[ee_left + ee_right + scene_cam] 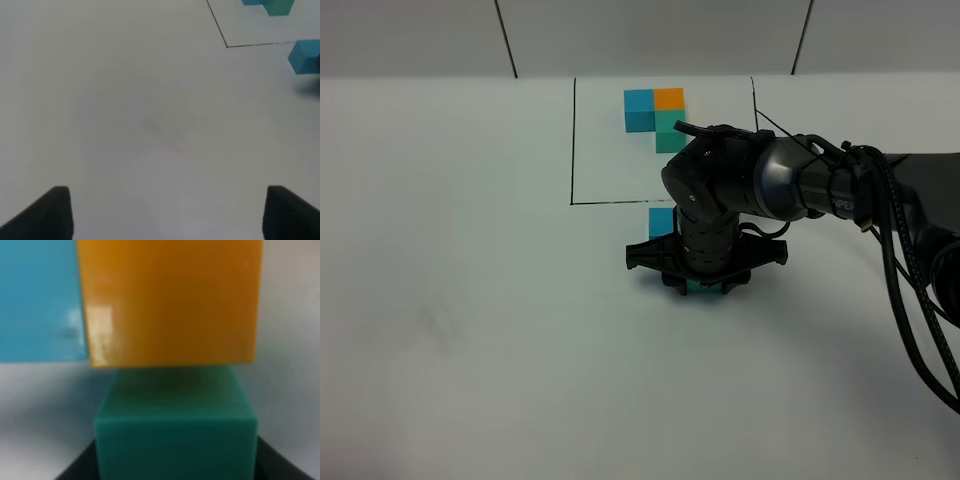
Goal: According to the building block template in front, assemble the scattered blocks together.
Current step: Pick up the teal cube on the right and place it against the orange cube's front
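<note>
Right gripper (700,287) is clamping the small matte teal-green cube (175,435) against the matte orange cube (170,300) beside the sky-blue cube (661,221), copying the black-framed block template (610,150) (just beyond them); left gripper (172,215) is hanging wide open

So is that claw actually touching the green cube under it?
Touching. The right wrist view shows the dark fingers of the right gripper flush against both sides of the teal-green cube, with no gap showing.

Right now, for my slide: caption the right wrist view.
Right gripper holds teal-green cube next to orange cube, blue cube alongside.
</note>
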Motion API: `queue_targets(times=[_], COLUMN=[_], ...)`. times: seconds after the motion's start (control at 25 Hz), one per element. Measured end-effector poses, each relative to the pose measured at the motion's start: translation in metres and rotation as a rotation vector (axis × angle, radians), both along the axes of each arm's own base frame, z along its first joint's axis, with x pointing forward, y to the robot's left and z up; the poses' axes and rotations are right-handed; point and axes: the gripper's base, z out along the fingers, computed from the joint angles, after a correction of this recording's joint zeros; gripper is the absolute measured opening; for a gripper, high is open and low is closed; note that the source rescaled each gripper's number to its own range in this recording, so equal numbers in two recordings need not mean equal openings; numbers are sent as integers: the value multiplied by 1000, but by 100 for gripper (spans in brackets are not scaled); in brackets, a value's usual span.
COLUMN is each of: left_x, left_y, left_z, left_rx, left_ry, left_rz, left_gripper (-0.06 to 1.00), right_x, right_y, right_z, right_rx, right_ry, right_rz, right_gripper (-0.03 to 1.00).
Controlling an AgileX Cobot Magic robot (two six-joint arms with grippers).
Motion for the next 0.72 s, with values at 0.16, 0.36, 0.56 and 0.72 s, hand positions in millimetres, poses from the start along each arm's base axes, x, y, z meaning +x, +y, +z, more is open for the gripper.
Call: queue_targets(times=[0.16,0.36,0.56,0.72], left_x=[0,0,0,0], left_y=[0,0,0,0], left_z=[0,0,0,0], left_rx=[0,0,0,0], left_ry=[0,0,0,0], left_rz=[0,0,0,0], left_gripper=[68,68,68,68], right_x=[0,1,1,1], right_y=[0,1,1,1], right_z=[0,0,0,0], right_rx=[1,6,10,10], right_ry=[-1,-7,-9,-9], right_rz=[0,1,1,1], right_gripper=[23,23,23,23])
